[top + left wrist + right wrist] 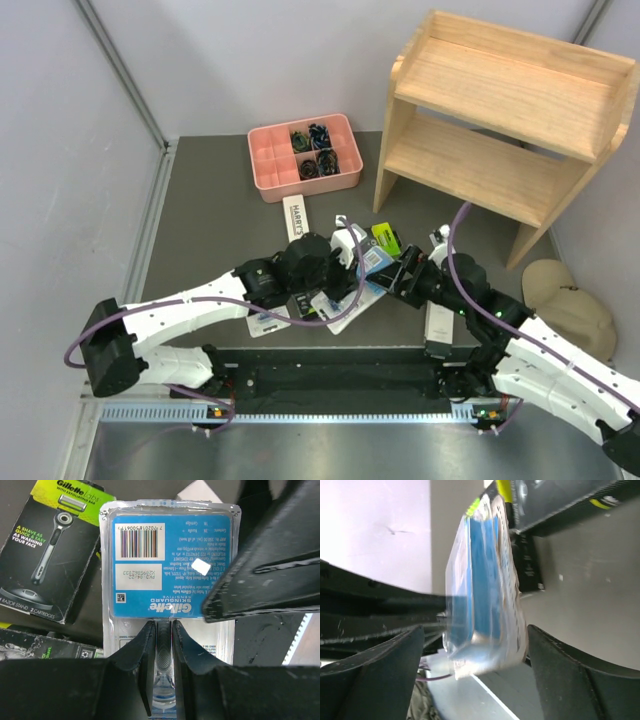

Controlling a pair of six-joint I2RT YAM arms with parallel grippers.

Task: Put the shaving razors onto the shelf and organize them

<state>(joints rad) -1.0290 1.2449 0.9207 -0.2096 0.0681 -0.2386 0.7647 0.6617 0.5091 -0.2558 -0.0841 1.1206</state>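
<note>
Blue-carded blister pack (167, 565), lengthwise along left gripper (162, 630) clamping its clear end, right gripper (474, 632) spread astride it

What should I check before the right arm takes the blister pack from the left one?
1. Left gripper shut on blister pack: ok.
2. Pack sits inside right gripper: ok.
3. Its fingers touching pack on both sides: not ok, gap on one side.
4. Pack clear of black box: cannot tell.
5. Shelf upright, open side toward arms: ok.
</note>
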